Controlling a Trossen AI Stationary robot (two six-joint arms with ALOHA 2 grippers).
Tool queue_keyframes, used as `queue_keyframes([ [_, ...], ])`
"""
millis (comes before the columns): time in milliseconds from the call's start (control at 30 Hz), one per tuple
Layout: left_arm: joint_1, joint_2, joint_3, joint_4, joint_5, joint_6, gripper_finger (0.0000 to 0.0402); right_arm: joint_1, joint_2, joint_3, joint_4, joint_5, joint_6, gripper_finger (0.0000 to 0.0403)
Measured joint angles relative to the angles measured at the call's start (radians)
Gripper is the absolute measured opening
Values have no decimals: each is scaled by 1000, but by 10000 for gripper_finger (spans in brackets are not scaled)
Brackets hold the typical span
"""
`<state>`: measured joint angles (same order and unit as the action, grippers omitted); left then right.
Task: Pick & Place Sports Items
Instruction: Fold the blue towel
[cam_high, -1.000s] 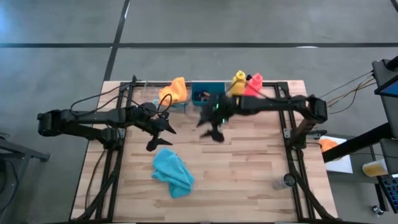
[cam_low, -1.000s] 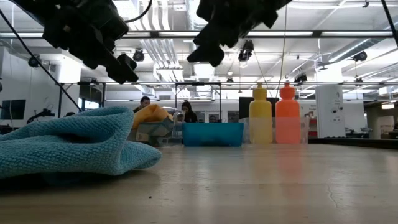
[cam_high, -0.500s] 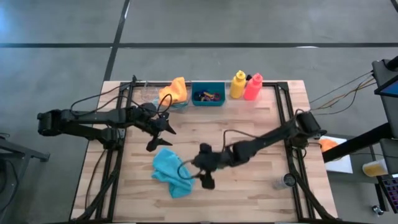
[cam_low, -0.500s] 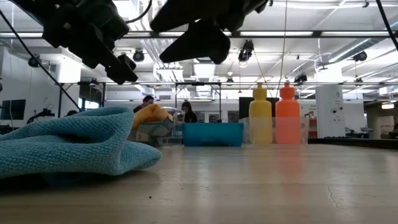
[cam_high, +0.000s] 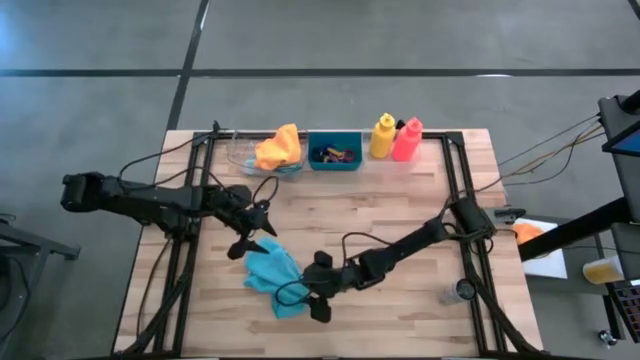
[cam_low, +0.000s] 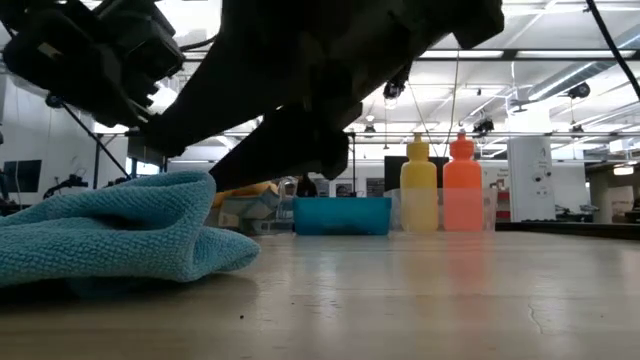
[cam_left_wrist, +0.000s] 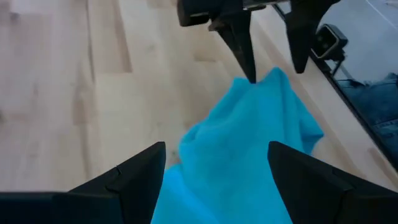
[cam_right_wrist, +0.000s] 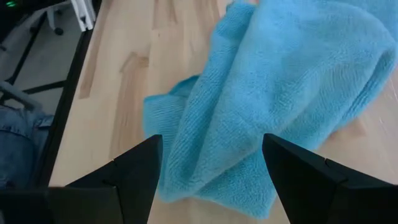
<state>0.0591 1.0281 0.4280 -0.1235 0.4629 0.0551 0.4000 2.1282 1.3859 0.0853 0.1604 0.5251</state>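
Note:
A teal cloth (cam_high: 275, 277) lies crumpled on the table's near left part; it also shows in the low view (cam_low: 110, 235). My left gripper (cam_high: 253, 233) is open above the cloth's far end (cam_left_wrist: 216, 149). My right gripper (cam_high: 310, 300) is open and low at the cloth's right near end (cam_right_wrist: 211, 140). An orange cloth (cam_high: 280, 147) lies in a clear tray at the far edge. Small rings (cam_high: 335, 155) lie in the teal bin (cam_high: 335, 165). A yellow bottle (cam_high: 383, 135) and a pink-red bottle (cam_high: 407, 140) stand upright to the bin's right. A pale blue cloth shows under the orange one. My right gripper has one fingertip (cam_left_wrist: 249, 71) right at the cloth's edge (cam_left_wrist: 267, 81), coming from the table's right side. I cannot tell whether it touches the cloth. My left gripper touches nothing.
The clear tray (cam_high: 240, 152), the bin and both bottles line the far edge. A small metal cup (cam_high: 462, 292) stands near the right near corner. Black frame rails (cam_high: 455, 200) run along both table sides. Bare wood lies in the middle and right of the table.
My right gripper has swept from beside the teal bin toward the near left and down to the teal cloth's right end. My left gripper has gone a little toward the near edge, over the cloth's far end. The cloth has kept still.

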Motion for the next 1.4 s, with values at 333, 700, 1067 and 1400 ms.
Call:
queue_keyframes([
  [333, -56, -2, -24, 11, 0, -31, 285, 1, 16, 33, -7, -1, 0, 199],
  [700, -61, -1, -23, 16, 0, -34, 285, 1, 13, 32, -23, -1, 23, 119],
  [1067, -61, -1, -23, 18, 0, -30, 286, 1, 22, 31, -61, -1, 55, 119],
  [1400, -61, -1, -23, 19, 0, -26, 286, 1, 35, 31, -83, -2, 48, 118],
])
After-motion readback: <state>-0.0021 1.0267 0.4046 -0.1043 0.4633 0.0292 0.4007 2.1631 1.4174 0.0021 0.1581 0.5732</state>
